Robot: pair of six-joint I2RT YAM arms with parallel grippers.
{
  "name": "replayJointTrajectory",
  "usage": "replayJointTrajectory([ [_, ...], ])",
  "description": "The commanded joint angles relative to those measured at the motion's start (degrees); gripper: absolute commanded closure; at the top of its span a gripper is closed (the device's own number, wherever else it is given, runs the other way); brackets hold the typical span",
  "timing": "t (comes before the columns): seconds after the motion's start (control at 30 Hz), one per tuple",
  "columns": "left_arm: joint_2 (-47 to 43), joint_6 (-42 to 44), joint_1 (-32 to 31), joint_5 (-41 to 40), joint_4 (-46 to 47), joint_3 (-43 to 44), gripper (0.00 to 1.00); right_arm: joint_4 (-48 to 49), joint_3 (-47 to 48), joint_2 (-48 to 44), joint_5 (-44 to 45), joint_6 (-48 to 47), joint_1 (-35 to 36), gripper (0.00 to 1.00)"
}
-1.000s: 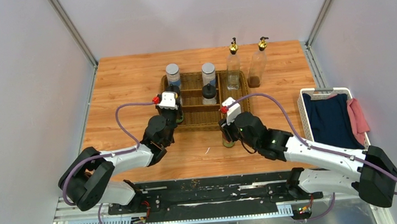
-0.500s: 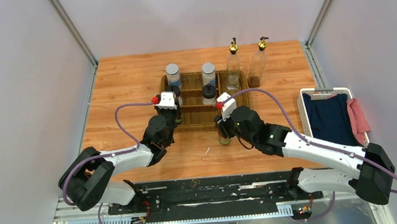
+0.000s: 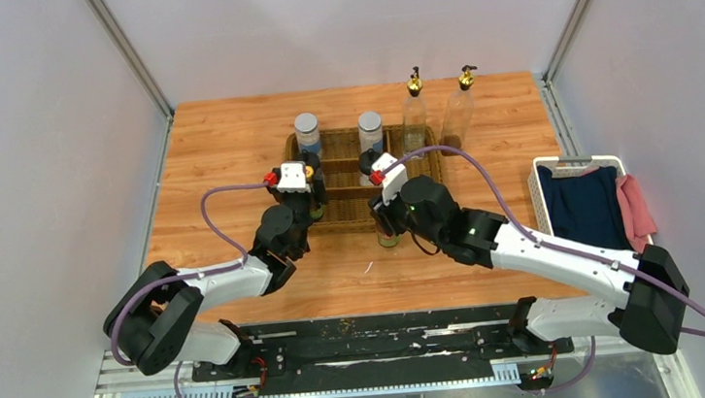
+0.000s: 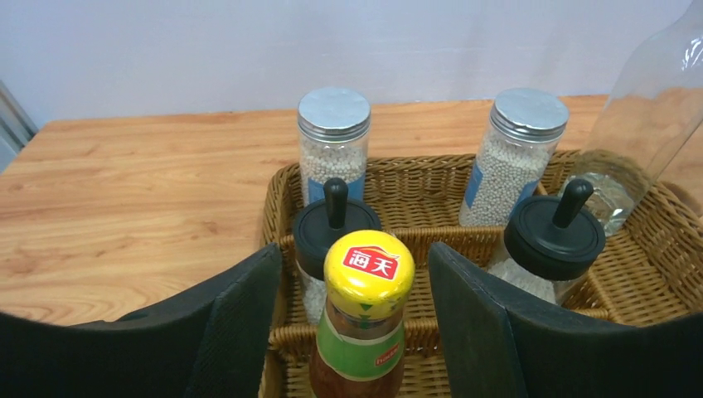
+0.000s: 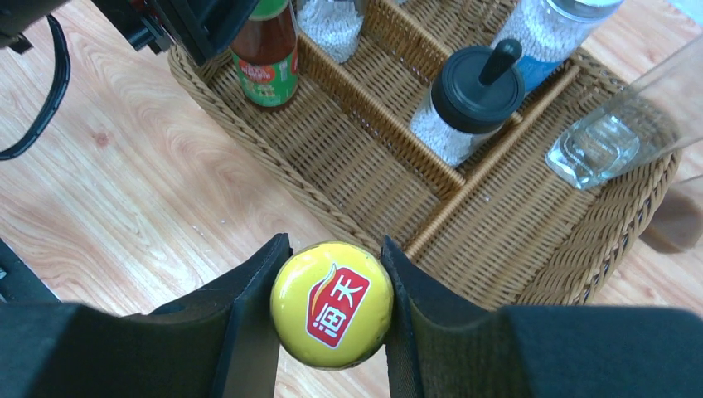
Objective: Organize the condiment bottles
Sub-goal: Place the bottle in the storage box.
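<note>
A yellow-capped bottle (image 4: 369,274) with a green and red label stands upright in the front left compartment of the wicker basket (image 4: 278,191). My left gripper (image 4: 355,286) is open around its cap, with a gap on each side. My right gripper (image 5: 332,286) is shut on the yellow cap of a second such bottle (image 5: 332,305), held by the basket's front rim (image 3: 341,221). Two black-capped bottles (image 4: 335,228) (image 4: 554,236) and two grey-lidded jars (image 4: 333,124) (image 4: 527,124) stand in the basket. One gold-topped bottle (image 3: 414,105) stands in its back right corner, the other (image 3: 460,106) just outside.
A white crate (image 3: 588,201) holding dark blue and pink cloths sits at the table's right edge. Bare wooden tabletop (image 3: 217,153) lies left of the basket and in front of it. Grey walls close in both sides and the back.
My left gripper has opened and let go of the yellow-capped bottle in the basket. My right arm has carried its bottle leftward and up to the basket's front rim.
</note>
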Motion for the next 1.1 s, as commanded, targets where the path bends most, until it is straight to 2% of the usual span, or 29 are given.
replayJointTrajectory([
  [0.0,-0.3,0.0,0.3,-2.1,2.9,0.7,0.27,4.6,5.5,0.6,-0.2,-3.1,-0.6,1.00],
  [0.13,-0.5,0.2,0.3,-2.4,2.7,0.8,0.23,4.6,7.5,1.9,-0.6,-3.8,-0.9,1.00],
  [1.07,-5.3,2.4,0.3,-4.5,2.3,2.3,0.15,10.4,15.3,11.6,-8.5,-4.1,-8.5,1.00],
])
